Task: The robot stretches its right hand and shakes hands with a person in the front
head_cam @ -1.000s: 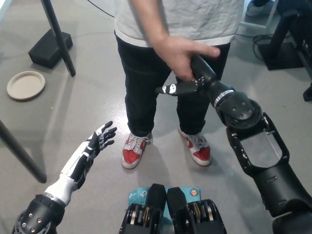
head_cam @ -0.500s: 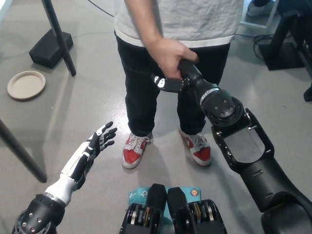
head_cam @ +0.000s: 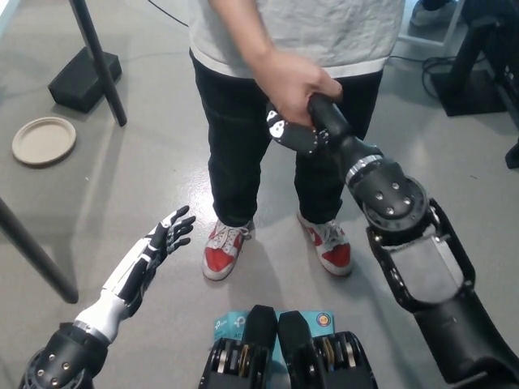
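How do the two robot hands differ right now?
The right hand is black and raised in front of the person, while the left hand is white-backed and held out level. The right hand is wrapped by the person's hand; the left hand holds nothing, fingers spread. Both reach forward.

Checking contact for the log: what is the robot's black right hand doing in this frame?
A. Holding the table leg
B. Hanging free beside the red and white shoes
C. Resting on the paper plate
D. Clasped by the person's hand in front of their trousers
D: the person's hand wraps over the right hand at thigh height, while the white left hand is held out level, fingers apart, holding nothing.
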Robot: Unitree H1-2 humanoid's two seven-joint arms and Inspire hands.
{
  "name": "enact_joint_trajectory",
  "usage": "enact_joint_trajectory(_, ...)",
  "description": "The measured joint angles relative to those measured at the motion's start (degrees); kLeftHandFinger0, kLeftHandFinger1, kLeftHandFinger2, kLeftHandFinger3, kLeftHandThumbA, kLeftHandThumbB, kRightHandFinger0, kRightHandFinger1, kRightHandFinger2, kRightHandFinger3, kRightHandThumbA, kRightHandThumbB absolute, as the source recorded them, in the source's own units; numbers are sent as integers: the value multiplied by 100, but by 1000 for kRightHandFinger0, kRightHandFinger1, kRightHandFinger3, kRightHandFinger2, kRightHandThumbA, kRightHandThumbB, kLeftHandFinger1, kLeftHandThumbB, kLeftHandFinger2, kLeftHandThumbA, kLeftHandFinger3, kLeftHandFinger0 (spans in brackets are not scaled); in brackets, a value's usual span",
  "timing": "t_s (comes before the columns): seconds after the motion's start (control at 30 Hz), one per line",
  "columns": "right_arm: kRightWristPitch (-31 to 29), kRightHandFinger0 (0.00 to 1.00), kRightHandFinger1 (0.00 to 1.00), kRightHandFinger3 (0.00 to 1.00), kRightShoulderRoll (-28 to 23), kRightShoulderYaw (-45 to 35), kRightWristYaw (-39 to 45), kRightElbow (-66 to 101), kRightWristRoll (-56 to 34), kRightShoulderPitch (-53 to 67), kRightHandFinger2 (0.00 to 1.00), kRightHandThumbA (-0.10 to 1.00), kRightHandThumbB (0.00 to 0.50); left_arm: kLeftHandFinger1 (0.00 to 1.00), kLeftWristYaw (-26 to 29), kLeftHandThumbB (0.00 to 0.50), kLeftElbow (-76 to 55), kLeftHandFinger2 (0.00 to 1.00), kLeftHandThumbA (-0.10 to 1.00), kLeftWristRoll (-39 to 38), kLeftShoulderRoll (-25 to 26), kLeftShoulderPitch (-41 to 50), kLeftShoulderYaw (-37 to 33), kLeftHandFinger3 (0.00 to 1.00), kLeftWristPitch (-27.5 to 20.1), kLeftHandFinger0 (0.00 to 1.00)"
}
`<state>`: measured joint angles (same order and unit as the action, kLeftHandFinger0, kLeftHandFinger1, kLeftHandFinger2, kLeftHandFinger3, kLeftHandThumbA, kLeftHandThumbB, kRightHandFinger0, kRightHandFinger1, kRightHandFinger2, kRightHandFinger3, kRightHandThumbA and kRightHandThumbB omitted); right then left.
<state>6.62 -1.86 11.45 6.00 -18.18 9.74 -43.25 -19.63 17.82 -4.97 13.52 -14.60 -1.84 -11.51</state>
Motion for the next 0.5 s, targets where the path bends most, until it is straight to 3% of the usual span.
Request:
enact_joint_trajectory(0.2,208,1000,1000,1000,-24,12,94,1491,-51,415,1000,309,12,1000,0,293,66,1000,1000,0,-1,5,-5,1000,9,1000)
enact_joint_trajectory(0.37,504,1000,1000,1000,-125,14,199,2424,-63,703,1000,139,0,1000,0,271,76,1000,1000,0,0,6,-8,1000,12,1000)
enact_joint_trajectory(0.5,847,1000,1000,1000,-346,18,384,3054,-86,801,1000,208,0,1000,0,260,71,1000,1000,5,6,5,-14,1000,10,1000)
